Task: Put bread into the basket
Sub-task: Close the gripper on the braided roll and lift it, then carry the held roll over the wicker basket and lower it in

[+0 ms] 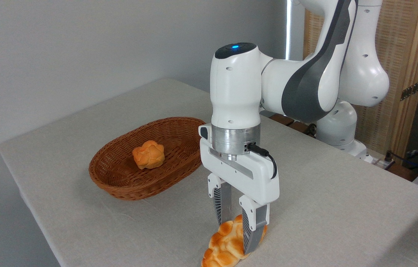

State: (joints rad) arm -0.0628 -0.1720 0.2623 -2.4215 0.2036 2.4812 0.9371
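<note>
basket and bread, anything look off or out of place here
Nothing damaged or spilled. The braided bread lies outside the basket, at the table's near edge, with the end effector closed around it. A small bun sits in the basket.

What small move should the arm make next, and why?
Probably lift straight up. The end effector looks closed on the braided loaf, which seems to rest on the table; the basket lies to the left, its rim higher than the loaf.
</note>
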